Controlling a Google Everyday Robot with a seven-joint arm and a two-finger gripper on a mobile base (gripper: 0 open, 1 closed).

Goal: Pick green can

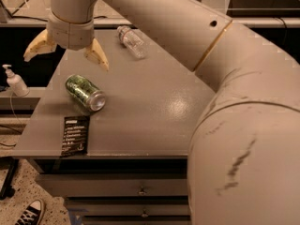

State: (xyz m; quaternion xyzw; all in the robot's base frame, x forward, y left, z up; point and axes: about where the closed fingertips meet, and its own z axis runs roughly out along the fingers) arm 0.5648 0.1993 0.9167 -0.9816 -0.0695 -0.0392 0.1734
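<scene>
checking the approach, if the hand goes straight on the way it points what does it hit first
Probably bare table just behind the green can; the open hand hangs above its rear left corner. Depth unclear.

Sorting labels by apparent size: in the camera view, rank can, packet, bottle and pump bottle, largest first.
1. can and packet, about alike.
2. bottle, though farther back, so unsure.
3. pump bottle, smallest.
The hand hangs open just behind the can.
</scene>
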